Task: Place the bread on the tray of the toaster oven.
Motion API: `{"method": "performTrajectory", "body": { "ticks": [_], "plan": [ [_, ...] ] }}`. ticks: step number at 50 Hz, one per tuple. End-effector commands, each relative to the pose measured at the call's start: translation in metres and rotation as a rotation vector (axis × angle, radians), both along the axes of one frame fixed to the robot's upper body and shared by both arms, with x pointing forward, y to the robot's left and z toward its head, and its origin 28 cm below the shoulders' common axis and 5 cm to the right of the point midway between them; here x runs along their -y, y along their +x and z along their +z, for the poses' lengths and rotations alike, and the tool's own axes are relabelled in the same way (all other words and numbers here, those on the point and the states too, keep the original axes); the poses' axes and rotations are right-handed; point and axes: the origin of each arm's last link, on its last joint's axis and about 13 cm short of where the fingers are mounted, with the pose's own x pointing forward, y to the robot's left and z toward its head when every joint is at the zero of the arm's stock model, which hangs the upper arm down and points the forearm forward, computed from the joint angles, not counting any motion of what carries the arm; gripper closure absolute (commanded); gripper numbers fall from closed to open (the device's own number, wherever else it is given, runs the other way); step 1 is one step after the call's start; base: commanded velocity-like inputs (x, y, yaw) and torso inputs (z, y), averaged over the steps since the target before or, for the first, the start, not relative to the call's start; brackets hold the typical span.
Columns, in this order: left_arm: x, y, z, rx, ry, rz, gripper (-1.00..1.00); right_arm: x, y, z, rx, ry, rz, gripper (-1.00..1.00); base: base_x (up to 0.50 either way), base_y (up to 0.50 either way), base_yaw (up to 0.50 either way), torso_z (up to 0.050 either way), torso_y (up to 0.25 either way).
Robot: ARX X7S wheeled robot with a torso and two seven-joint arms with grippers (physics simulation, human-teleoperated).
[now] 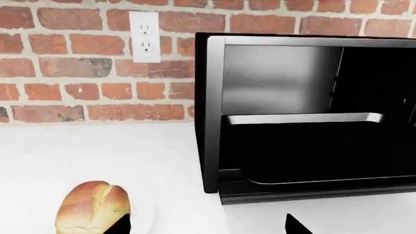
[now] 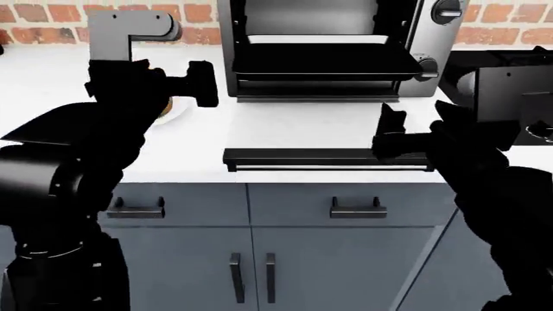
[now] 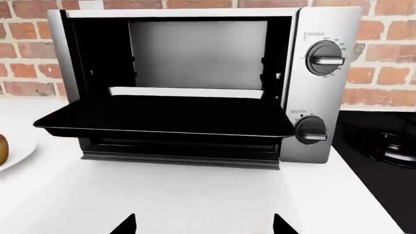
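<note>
Left wrist view: the bread (image 1: 93, 206) lies on a white plate (image 1: 144, 210) on the white tabletop (image 1: 97, 156), well apart from the toaster oven (image 1: 211, 112), which stands open with the black tray (image 1: 312, 146) drawn partly out of its cavity. The two dark tips of the left gripper (image 1: 208, 225) stand wide apart, released, gripping nothing; one tip overlaps the roll's lower edge in this picture, though whether it touches cannot be told. A white wall outlet (image 1: 145, 36) sits on the brick wall (image 1: 65, 63).

Head view: the left gripper (image 2: 201, 83) hovers over the tabletop at ten o'clock from the open oven door (image 2: 328, 159); the bread is almost wholly hidden behind that arm. The right gripper (image 2: 389, 133) hangs at the door's right end, by the handle bar; whether it is released or clenched cannot be told here.

Right wrist view: the right gripper (image 3: 202, 225) shows spread jaws, released, empty. The tray juts forward from the oven, bare. Two knobs (image 3: 325, 58) sit on the silver panel. A sliver of bread on the plate shows at nine o'clock.
</note>
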Motion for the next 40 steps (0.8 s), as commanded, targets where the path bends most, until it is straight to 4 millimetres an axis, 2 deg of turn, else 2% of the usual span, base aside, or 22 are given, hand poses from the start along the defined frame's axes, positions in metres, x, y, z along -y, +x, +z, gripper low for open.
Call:
{"method": "performTrajectory", "body": {
  "ticks": [1,7,19,23,31,40],
  "plan": [
    [-0.026,0.016,0.055,-0.082,-0.012,-0.009,-1.00,0.015,0.001,0.052,-0.031,-0.043,0.043,-1.00,0.00,0.00,0.00,0.000,0.000],
    [-0.039,0.021,0.071,-0.094,0.005,0.004,-1.00,0.022,-0.001,0.071,0.052,-0.080,0.029,-1.00,0.00,0.00,0.00,0.000,0.000],
    [-0.051,0.024,0.081,-0.075,0.068,0.000,-1.00,0.030,-0.005,0.080,0.100,-0.094,0.004,-1.00,0.21,0.00,0.00,0.000,0.000],
    [-0.052,0.024,0.079,-0.087,0.077,-0.007,-1.00,0.032,-0.005,0.088,0.114,-0.095,-0.002,-1.00,0.37,0.00,0.00,0.000,0.000],
    [-0.053,0.021,0.071,-0.113,0.100,-0.021,-1.00,0.032,-0.008,0.083,0.098,-0.106,0.004,-1.00,0.37,0.00,0.00,0.000,0.000],
    [-0.057,0.019,0.069,-0.126,0.117,-0.020,-1.00,0.033,-0.012,0.088,0.093,-0.116,0.006,-1.00,0.37,0.00,0.00,0.000,0.000]
  ]
}}
